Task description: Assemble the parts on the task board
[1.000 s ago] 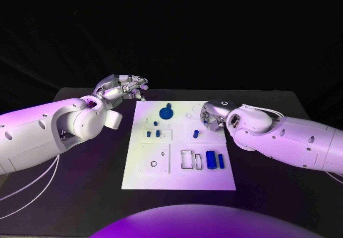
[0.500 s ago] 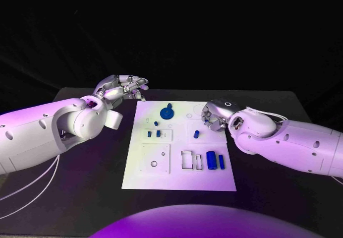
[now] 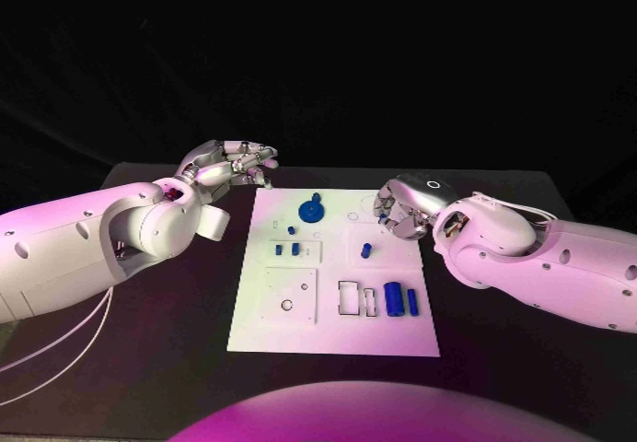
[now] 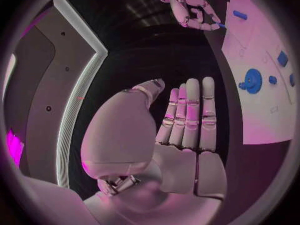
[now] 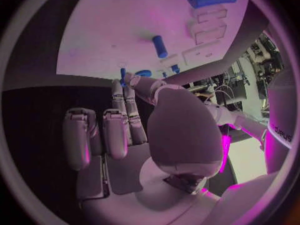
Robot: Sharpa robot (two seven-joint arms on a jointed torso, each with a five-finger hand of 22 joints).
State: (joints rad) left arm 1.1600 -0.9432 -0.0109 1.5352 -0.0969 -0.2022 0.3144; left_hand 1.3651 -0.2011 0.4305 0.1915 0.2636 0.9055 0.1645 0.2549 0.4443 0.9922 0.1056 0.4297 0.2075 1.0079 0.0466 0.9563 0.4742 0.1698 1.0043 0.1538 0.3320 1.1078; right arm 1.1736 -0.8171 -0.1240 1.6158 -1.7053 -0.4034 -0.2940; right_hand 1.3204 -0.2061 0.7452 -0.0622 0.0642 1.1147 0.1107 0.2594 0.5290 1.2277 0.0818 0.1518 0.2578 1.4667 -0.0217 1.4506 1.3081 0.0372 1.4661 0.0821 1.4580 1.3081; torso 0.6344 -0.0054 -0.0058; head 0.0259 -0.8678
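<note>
Both hands, left and right, empty-fingered, flank white task board bearing blue parts.

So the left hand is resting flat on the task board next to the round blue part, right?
Not quite. The left hand is off the task board, raised over the black table beyond the board's far left corner, holding nothing. The head view shows it. The round blue part is on the board.

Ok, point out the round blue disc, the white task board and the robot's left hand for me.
Round blue disc [image 3: 311, 210], head view, on its flat face.
White task board [image 3: 332, 336], head view, on its bare near part.
Left hand [image 3: 231, 162], head view, on its curled fingers.
</note>
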